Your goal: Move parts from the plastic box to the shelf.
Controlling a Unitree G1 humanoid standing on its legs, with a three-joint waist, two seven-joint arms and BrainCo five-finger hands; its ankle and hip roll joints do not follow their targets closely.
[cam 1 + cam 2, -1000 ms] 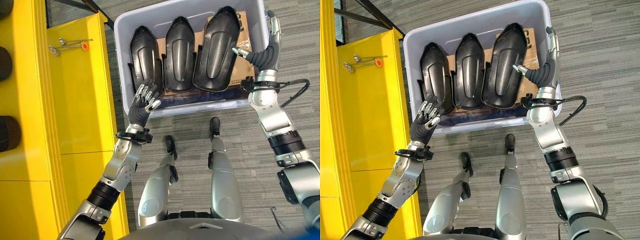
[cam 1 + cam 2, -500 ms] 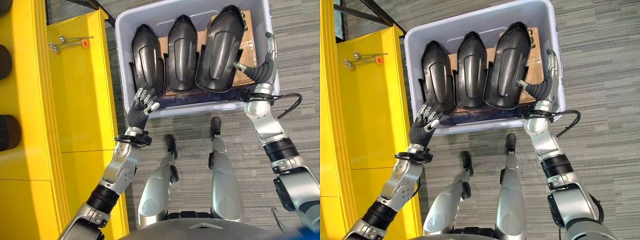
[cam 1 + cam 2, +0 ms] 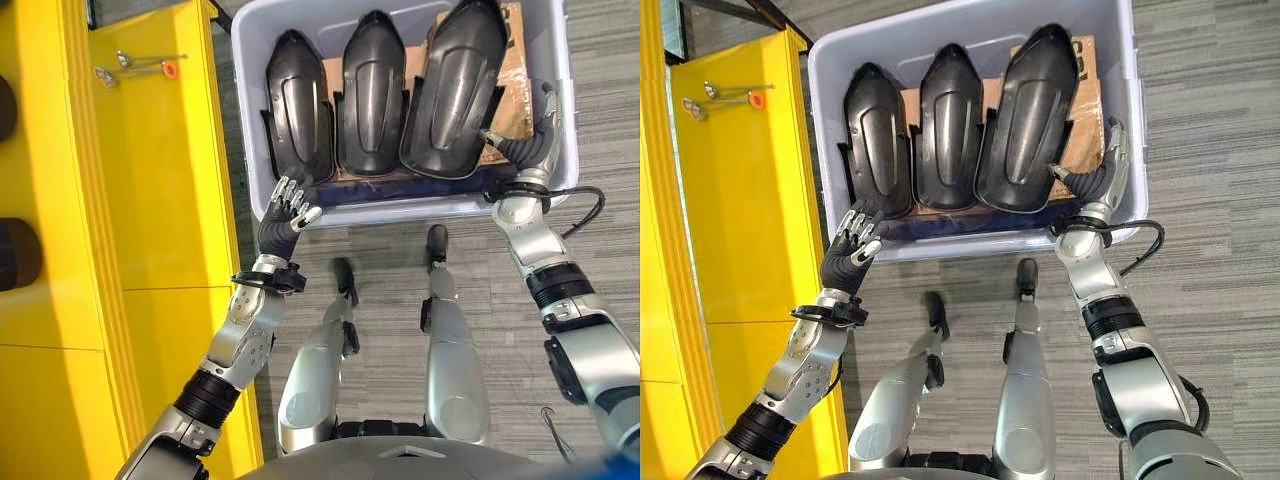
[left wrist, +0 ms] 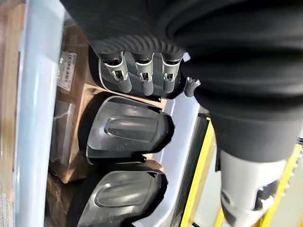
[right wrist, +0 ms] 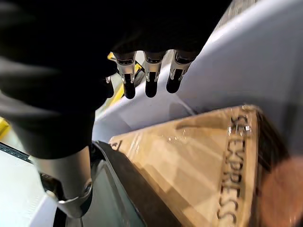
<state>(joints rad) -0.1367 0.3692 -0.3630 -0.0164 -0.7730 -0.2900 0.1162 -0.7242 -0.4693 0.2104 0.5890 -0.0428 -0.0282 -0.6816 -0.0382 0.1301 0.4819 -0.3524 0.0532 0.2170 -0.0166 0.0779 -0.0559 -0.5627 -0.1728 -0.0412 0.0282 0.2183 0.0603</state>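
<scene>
Three black parts stand side by side in the plastic box (image 3: 250, 120) on the grey floor (image 3: 380, 300): the left part (image 3: 297, 105), the middle part (image 3: 372, 90) and the big right part (image 3: 455, 85). Brown cardboard (image 3: 515, 75) lies under them. The left hand (image 3: 285, 212) is at the near left corner of the box, just by the low end of the left part. Its fingers are a bit bent and apart, and it holds nothing. The right hand (image 3: 540, 135) is inside the box by the right wall, beside the big right part. Its fingers are straight and it holds nothing. The yellow shelf (image 3: 150, 200) stands just beside the box on the left. Small metal tools (image 3: 135, 68) lie on top of it
</scene>
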